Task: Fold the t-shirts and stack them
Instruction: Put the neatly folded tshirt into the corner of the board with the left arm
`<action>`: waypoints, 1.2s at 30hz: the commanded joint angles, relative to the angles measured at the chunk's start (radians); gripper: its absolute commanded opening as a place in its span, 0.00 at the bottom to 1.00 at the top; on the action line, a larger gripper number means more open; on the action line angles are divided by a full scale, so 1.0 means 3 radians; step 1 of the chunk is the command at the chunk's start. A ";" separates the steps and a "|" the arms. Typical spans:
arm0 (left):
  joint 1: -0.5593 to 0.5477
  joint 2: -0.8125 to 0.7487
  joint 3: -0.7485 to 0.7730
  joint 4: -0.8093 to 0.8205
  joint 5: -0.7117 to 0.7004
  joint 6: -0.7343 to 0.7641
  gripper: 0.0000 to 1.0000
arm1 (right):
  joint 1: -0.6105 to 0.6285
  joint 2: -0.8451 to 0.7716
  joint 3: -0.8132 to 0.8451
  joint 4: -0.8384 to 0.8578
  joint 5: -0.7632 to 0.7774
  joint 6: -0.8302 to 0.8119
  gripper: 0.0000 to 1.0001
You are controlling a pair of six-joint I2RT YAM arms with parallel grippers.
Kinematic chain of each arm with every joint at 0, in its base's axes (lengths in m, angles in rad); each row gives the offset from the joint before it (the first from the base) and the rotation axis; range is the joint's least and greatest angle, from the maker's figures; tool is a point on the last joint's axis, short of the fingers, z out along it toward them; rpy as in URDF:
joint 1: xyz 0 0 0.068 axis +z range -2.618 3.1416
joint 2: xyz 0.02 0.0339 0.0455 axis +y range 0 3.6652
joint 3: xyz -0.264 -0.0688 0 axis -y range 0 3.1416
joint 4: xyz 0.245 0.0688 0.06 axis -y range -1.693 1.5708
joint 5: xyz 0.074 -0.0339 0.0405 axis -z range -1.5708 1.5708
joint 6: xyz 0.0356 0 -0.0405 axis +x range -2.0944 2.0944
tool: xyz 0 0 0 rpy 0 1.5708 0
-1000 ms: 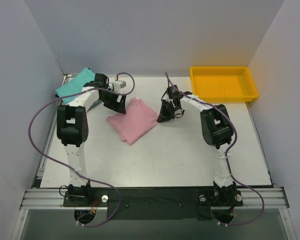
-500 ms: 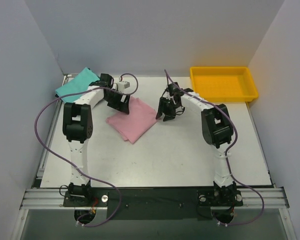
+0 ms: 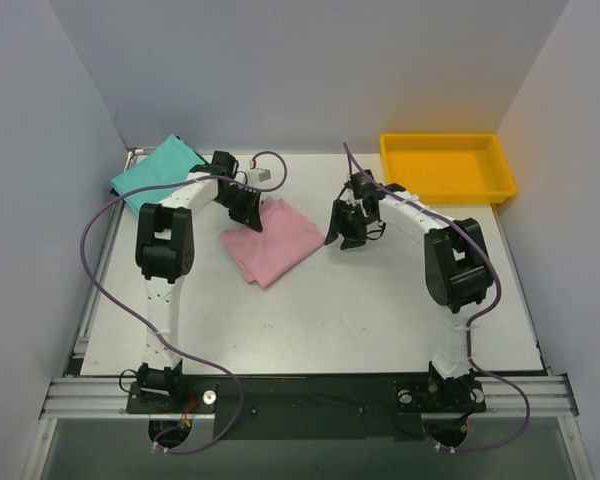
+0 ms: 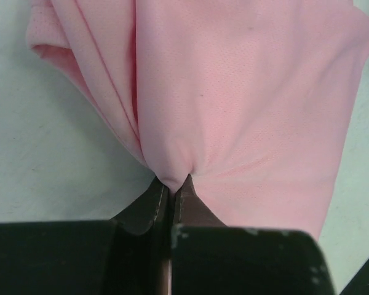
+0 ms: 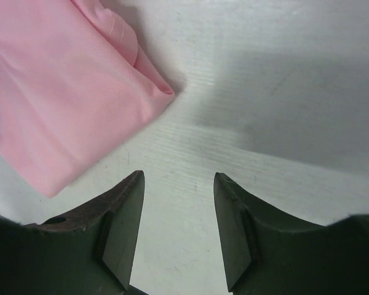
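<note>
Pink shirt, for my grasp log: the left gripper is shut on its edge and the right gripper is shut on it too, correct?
Only the left gripper is shut on the pink shirt. The right gripper is open and empty over the table beside the shirt; the right wrist view shows it.

A: Where is the middle t-shirt [image 3: 275, 240] laid?

B: On the table [image 3: 330, 310], slightly left of centre. Its far-left edge is pinched in the left gripper [image 4: 171, 184]. The right gripper [image 5: 178, 184] is held just beside its right corner, apart from it.

A: And what else is placed there?

B: A 2nd t-shirt [image 3: 150, 170] is laid at the far-left corner. The tray [image 3: 450, 197] is set at the far-right corner, well apart from both.
</note>
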 commanded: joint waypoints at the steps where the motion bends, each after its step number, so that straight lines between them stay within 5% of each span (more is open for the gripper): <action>1: 0.0057 0.0120 0.0123 -0.0251 0.0226 -0.0181 0.00 | -0.0158 -0.0385 -0.0311 0.0062 0.0097 -0.0003 0.45; 17: 0.0078 -0.0432 0.0609 -0.0155 -0.2053 0.0933 0.00 | -0.0558 -0.0805 -0.1023 0.0205 0.0164 -0.0075 0.45; 26: 0.0067 -0.0606 0.0798 -0.0072 -0.2632 0.1301 0.00 | -0.0619 -0.0830 -0.1084 0.0210 0.0179 -0.0095 0.45; 36: 0.0098 -0.0795 0.0941 -0.0215 -0.2683 0.1378 0.00 | -0.0685 -0.0856 -0.1181 0.0210 0.0189 -0.0121 0.45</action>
